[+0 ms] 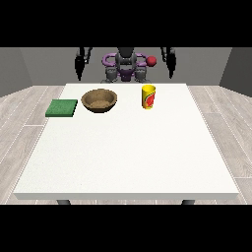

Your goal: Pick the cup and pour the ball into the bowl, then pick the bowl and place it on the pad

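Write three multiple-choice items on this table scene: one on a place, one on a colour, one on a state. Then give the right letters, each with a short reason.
1. Where does the flat green square pad lie?
A. between bowl and cup
B. at the view's left of the bowl
C. at the table's near edge

2. What colour is the upright cup?
A. yellow with a red mark
B. plain blue
C. white

3. What state is the round brown wooden bowl in?
A. tipped on its side
B. standing on the pad
C. upright on the white table, apart from the pad

Key: 1 B, the pad sits left of the bowl; 2 A, its wall is yellow with red; 3 C, its opening faces up and a gap of table shows beside it.
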Robot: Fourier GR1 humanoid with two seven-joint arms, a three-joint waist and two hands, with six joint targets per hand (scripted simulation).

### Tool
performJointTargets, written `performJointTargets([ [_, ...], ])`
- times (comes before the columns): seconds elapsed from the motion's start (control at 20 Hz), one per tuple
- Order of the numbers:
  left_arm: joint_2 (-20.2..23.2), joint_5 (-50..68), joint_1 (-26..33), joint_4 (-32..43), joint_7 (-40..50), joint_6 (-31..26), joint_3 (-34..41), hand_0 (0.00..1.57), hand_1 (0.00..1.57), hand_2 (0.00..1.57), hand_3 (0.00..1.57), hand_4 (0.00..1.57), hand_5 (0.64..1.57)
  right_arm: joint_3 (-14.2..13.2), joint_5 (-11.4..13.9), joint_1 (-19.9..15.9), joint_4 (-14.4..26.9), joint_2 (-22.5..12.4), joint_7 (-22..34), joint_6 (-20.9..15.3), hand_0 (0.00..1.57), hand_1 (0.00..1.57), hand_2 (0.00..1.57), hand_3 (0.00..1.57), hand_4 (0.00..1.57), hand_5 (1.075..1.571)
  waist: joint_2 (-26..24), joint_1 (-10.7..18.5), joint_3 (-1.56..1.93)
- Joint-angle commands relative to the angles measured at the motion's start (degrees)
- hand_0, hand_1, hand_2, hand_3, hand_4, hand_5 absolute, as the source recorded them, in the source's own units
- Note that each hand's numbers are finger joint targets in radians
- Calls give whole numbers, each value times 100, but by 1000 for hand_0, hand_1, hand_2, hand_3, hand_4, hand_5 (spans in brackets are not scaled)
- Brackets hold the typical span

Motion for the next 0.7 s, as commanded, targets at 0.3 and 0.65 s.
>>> performJointTargets([
  [0.3,-61,923,-603,-815,1073,16,525,0,0,0,0,0,1557,-669,-1072,-65,-554,-577,688,728,0,0,0,0,0,1569,-1350,-228,-130],
  [0.65,124,1042,-240,-760,276,-229,897,0,0,0,0,0,1547,-1340,-1834,11,-807,-994,625,1374,0,0,0,0,0,1570,-661,-254,-138],
])
